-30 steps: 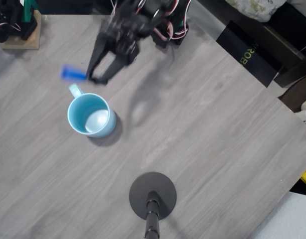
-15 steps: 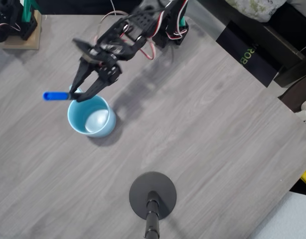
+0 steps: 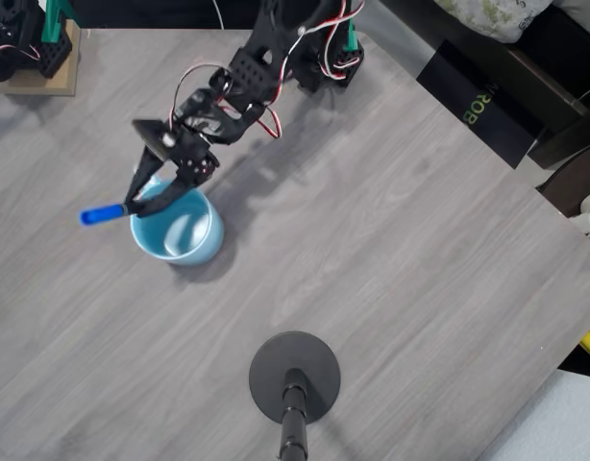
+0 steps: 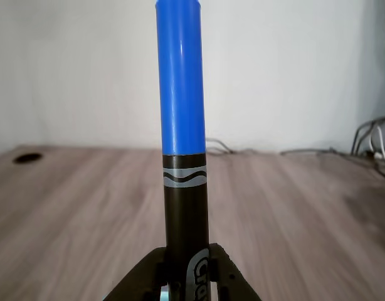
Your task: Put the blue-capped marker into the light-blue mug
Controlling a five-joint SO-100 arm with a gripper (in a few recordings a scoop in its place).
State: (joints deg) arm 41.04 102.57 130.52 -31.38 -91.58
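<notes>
My gripper is shut on the blue-capped marker, holding its black barrel while the blue cap sticks out to the left, past the rim of the light-blue mug. The fingers hover over the mug's upper-left rim, hiding its handle. In the wrist view the marker stands straight up between the black fingers, blue cap on top, black barrel with a grey wavy band below.
A round black stand base with a pole sits near the table's front edge. A wooden block with a dark device is at the back left corner. A black box lies off the table's right edge.
The arm has swung forward and to the left with the marker, from behind the mug to over its upper-left rim. The mug has stayed in place.
</notes>
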